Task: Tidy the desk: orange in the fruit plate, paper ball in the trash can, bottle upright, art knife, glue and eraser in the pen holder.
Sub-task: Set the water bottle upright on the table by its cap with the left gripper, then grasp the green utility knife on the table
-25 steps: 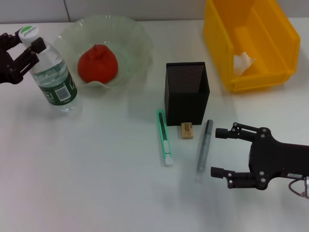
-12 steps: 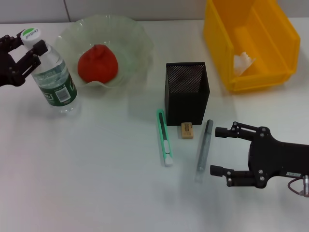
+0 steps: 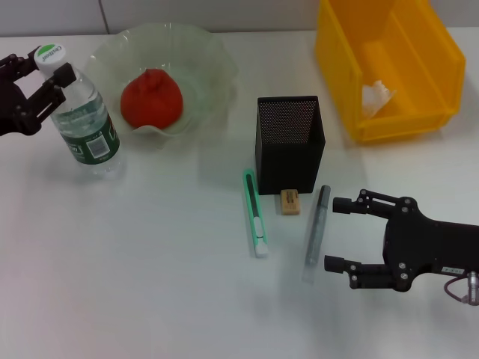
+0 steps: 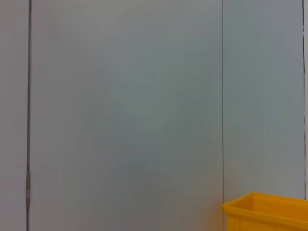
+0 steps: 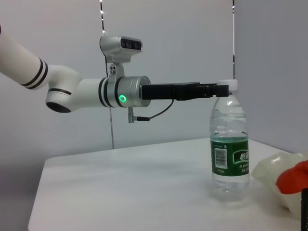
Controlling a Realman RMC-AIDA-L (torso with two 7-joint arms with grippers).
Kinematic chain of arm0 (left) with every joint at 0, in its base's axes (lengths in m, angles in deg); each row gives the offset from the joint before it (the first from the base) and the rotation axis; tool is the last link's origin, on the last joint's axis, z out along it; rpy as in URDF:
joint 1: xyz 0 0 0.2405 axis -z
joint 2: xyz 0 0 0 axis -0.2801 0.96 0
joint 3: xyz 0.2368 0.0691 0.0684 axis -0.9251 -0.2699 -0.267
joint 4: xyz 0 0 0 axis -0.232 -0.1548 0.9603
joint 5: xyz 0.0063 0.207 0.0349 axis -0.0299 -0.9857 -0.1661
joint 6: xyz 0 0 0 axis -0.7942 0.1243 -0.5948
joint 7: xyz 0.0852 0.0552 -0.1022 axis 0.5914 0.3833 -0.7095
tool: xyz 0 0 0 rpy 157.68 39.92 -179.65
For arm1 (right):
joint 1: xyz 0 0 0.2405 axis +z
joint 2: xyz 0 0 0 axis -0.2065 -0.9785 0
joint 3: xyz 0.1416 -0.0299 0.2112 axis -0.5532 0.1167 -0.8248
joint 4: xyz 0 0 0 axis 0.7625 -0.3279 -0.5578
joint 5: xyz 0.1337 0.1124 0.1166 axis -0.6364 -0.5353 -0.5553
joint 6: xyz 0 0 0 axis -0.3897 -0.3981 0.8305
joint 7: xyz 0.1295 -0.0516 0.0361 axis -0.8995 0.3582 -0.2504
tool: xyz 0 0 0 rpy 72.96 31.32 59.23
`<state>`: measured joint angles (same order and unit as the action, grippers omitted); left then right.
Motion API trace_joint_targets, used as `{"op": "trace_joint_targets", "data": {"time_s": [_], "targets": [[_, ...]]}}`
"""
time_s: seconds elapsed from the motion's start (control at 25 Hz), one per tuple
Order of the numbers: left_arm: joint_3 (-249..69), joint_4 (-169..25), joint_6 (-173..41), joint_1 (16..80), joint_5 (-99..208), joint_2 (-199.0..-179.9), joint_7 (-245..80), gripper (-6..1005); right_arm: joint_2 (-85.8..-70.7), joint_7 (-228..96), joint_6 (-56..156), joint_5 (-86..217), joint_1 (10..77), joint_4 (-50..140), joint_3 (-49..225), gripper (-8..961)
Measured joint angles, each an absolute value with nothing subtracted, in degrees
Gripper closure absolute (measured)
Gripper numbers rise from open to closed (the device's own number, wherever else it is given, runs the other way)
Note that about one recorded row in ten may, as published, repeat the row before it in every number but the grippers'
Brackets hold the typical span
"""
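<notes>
A: What are the big pieces on the desk?

B: The yellow trash can sits well beyond the right gripper, with the paper ball inside it. The pale-green fruit plate lies just beside the left gripper, toward the middle of the desk, and holds the orange.

A: And the left gripper itself?

B: It is at the neck of the water bottle, which stands upright on the desk. Its fingers straddle the neck just under the green-and-white cap — whether they actually press on it I cannot tell. In the right wrist view the left gripper reaches level to the top of the bottle.

A: The right one?

B: Its jaws are spread wide and hold nothing — it hangs low over the desk, fingertips pointing toward the glue.

A: The small things?

B: The black mesh pen holder stands beyond the right gripper and toward the left arm. The grey glue lies just off its fingertips, not touching. The white-and-green art knife lies farther that way, roughly parallel. The tan eraser rests between the two, close against the pen holder's base.
</notes>
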<state>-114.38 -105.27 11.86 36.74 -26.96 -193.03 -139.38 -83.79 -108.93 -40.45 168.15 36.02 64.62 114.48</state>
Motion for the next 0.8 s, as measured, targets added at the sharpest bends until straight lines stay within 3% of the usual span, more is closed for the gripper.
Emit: {"op": "trace_joint_targets", "data": {"time_s": [0.8], "targets": [[-115.1, -102.3, 12.2, 36.8, -27.1, -193.17, -131.1, 464, -83.78, -108.9, -40.4, 168.0, 35.9, 64.2, 114.4, 122]]}}
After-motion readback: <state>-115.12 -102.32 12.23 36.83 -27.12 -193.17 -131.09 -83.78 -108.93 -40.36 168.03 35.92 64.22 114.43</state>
